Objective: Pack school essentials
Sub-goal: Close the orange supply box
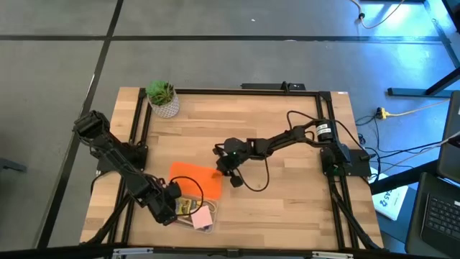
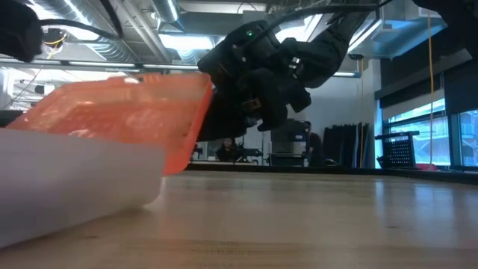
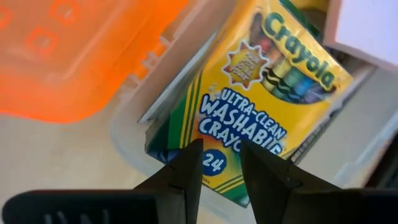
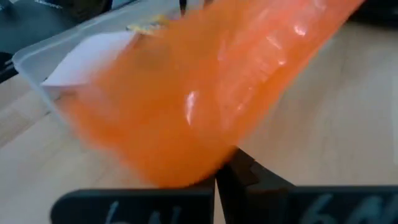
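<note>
crayon box point(image 3: 249, 106) inside clear case point(image 3: 127, 134)

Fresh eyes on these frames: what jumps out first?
The orange lid, tilted up over the clear case near the table's front left, with the right gripper shut at its edge. Next, the crayon box lying inside the case, the left gripper right above it, fingers slightly apart.
</note>
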